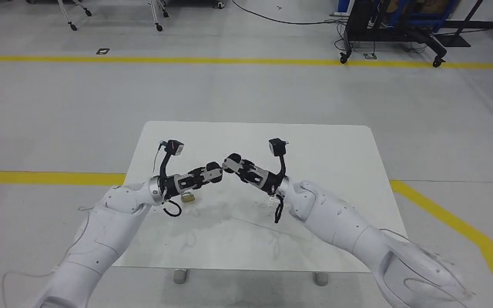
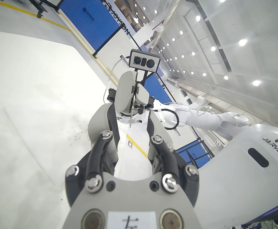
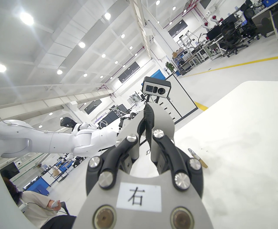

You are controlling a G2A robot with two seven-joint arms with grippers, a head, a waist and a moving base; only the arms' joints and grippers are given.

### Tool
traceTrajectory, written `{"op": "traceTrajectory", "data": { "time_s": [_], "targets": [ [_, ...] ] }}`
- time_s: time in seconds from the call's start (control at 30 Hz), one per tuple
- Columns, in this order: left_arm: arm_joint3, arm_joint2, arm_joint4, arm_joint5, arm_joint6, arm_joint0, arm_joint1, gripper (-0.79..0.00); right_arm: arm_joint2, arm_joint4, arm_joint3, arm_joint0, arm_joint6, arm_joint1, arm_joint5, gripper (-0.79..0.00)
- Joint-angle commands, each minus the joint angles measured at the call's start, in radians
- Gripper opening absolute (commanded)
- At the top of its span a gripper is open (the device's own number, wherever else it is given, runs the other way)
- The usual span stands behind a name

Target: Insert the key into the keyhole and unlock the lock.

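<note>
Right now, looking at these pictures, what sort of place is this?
Most likely a robotics test hall in an industrial building: yellow floor lines mark lanes on a pale floor, workbenches with monitors and office chairs stand beyond the white table, under a high ceiling with round lights.

The lock (image 3: 202, 162) lies on the table, well below the right fingers (image 3: 162, 121), its body partly hidden behind their linkage and its keyhole indiscernible. The key (image 2: 131, 120) shows a thin edge only, the rest clamped between those fingers.
</note>
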Motion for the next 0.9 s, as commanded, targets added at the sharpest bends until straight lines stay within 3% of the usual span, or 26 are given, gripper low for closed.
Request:
{"op": "traceTrajectory", "data": {
  "time_s": [0.0,0.1,0.23,0.63,0.67,0.7,0.73,0.87],
  "targets": [
    [0.002,0.011,-0.004,-0.006,0.006,-0.005,0.005,-0.566,0.012,0.01,0.009,-0.002,0.026,-0.005,0.0,-0.785],
    [0.006,0.029,-0.01,-0.011,0.011,-0.013,0.011,-0.696,0.032,0.025,0.015,-0.007,0.061,-0.012,0.0,-0.785],
    [0.017,0.054,-0.015,-0.007,0.007,-0.027,0.018,-0.785,0.064,0.033,0.026,-0.014,0.106,-0.018,0.0,-0.785],
    [0.049,0.108,-0.053,-0.008,0.008,-0.062,0.027,-0.785,0.146,0.048,0.039,-0.041,0.226,-0.037,0.0,-0.785],
    [0.051,0.11,-0.056,-0.011,0.011,-0.064,0.028,-0.785,0.153,0.049,0.039,-0.042,0.238,-0.038,0.0,-0.4],
    [0.054,0.112,-0.059,-0.014,0.015,-0.065,0.029,-0.785,0.161,0.05,0.039,-0.042,0.25,-0.039,0.0,-0.102],
    [0.056,0.114,-0.063,-0.018,0.018,-0.066,0.03,-0.785,0.168,0.052,0.038,-0.043,0.26,-0.04,0.0,0.0],
    [0.055,0.116,-0.097,-0.025,0.025,-0.064,0.036,-0.785,0.213,0.029,0.043,-0.045,0.264,-0.037,0.0,0.0]
  ]
}}
